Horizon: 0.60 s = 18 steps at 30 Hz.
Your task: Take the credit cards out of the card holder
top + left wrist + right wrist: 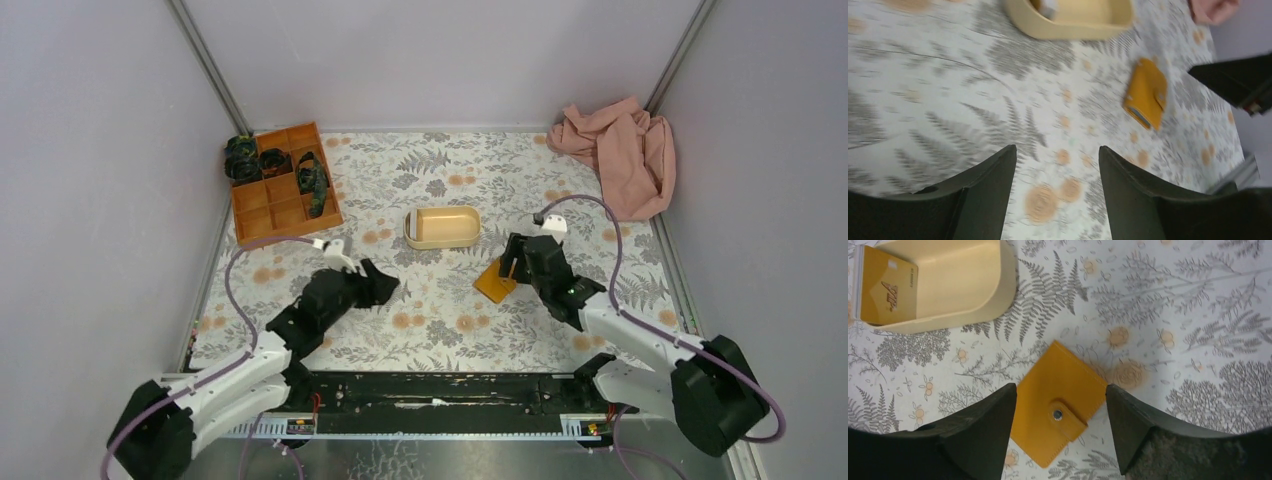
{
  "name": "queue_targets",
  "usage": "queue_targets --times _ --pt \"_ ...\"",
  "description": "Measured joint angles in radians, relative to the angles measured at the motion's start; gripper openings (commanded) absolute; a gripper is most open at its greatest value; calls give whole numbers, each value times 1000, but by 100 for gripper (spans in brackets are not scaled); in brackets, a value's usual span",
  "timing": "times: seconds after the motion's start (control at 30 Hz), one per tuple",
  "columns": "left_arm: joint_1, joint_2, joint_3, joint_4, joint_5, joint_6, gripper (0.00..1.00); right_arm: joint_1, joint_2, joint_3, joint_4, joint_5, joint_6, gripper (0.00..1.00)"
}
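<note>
Right gripper (1060, 390) is spread wide over the card holder (1063, 415), tab snapped down. Left gripper (1058, 152) gapes too, holding nothing. Gold card (888, 287) in the tray (998, 290), lettering unreadable.

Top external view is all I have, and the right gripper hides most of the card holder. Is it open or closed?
Observer: Closed. In the right wrist view the card holder lies flat on the floral cloth with its snap tab fastened.
Operator: Does the right gripper have hold of it?
Observer: It seems not. The right gripper stands wide open, with its fingers on either side of the holder.
Operator: Is anything in the tray yet?
Observer: Yes, a gold-coloured card lies at one end of the beige tray.
</note>
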Motion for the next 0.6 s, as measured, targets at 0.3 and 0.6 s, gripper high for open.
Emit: queue_targets --times 0.3,0.6 --pt "-509 406 211 82 -312 -11 27 0 -186 -54 -54 20 21 9" --pt "-613 589 220 234 -371 -126 63 0 -95 -48 -103 86 23 9"
